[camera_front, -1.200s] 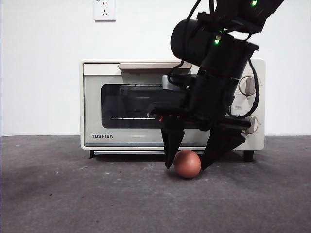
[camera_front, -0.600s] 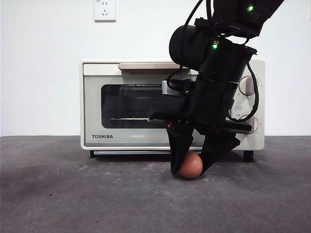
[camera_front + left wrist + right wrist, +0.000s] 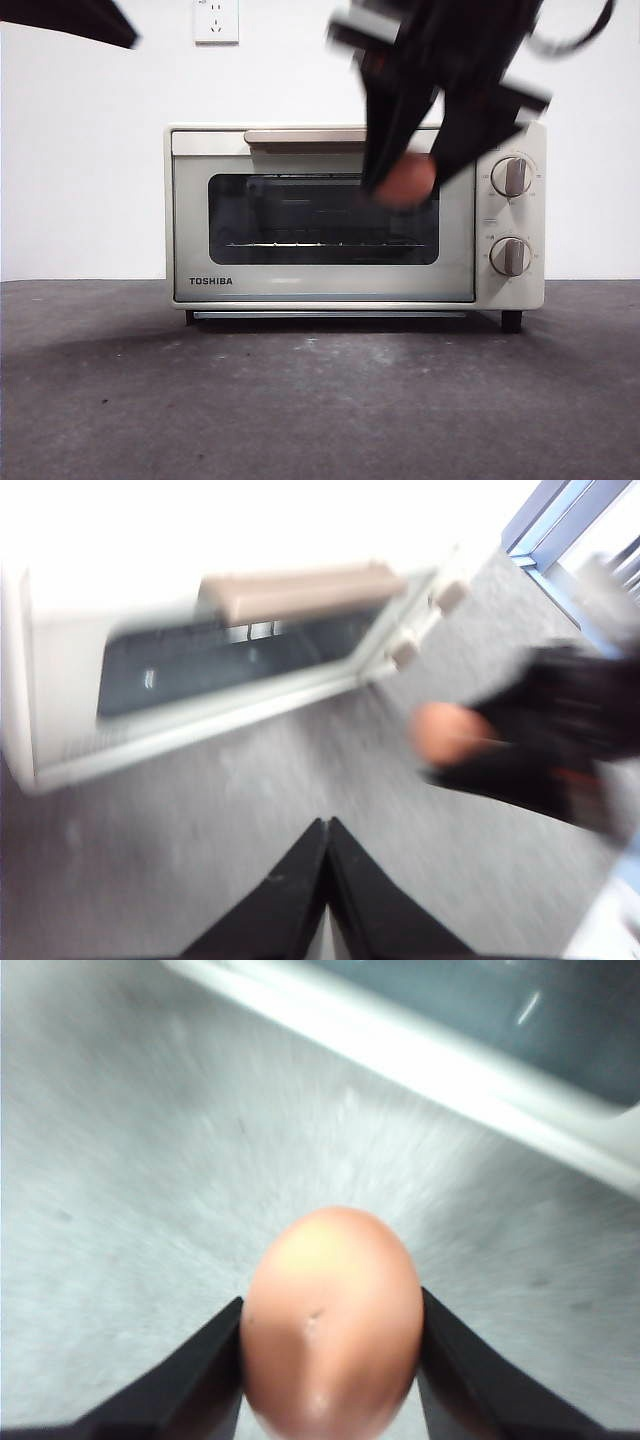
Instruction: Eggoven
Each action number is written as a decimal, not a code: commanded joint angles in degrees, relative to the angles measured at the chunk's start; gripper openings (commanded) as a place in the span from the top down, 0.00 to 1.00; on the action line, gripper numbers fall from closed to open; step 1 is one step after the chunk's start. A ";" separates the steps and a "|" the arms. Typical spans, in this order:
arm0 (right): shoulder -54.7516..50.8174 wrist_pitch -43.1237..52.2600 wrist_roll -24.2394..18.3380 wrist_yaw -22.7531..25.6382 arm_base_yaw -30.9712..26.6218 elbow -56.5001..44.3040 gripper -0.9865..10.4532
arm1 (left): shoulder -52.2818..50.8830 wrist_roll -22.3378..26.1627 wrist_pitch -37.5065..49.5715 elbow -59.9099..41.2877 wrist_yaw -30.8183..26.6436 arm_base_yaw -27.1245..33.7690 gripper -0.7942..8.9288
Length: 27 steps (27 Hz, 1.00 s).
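Observation:
The reddish-brown egg point(image 3: 408, 181) hangs in the air in front of the oven's window, pinched between the black jaws of my right gripper point(image 3: 410, 175). In the right wrist view the egg point(image 3: 330, 1320) fills the gap between both jaws. The cream Toshiba oven point(image 3: 220, 290) stands at the back with its door closed, beige handle point(image 3: 300, 135) on top of the door. My left gripper point(image 3: 326, 832) is shut, empty, hovering above the table in front of the oven point(image 3: 60, 680); it shows as a black tip point(image 3: 80, 18) at the top left corner.
Two knobs point(image 3: 512, 176) sit on the oven's right panel. A wall socket point(image 3: 216, 20) is above the oven. Dark grey table point(image 3: 300, 400) spreads out in front of the oven.
My right gripper closed on the egg on the table and lifted it up to the height of the oven window. The left gripper's tip has appeared at the top left.

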 commanded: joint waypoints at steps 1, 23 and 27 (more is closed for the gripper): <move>-5.79 -1.88 -1.14 1.97 0.79 0.61 0.91 | 5.88 -0.24 4.87 3.72 -1.73 -1.81 0.91; -25.07 -10.08 -2.29 5.51 0.76 0.61 0.91 | 35.67 4.92 11.76 22.40 -8.41 -7.82 0.91; -25.27 -10.10 -2.38 5.49 0.76 0.61 0.91 | 36.92 4.98 11.72 22.40 -9.86 -7.98 0.91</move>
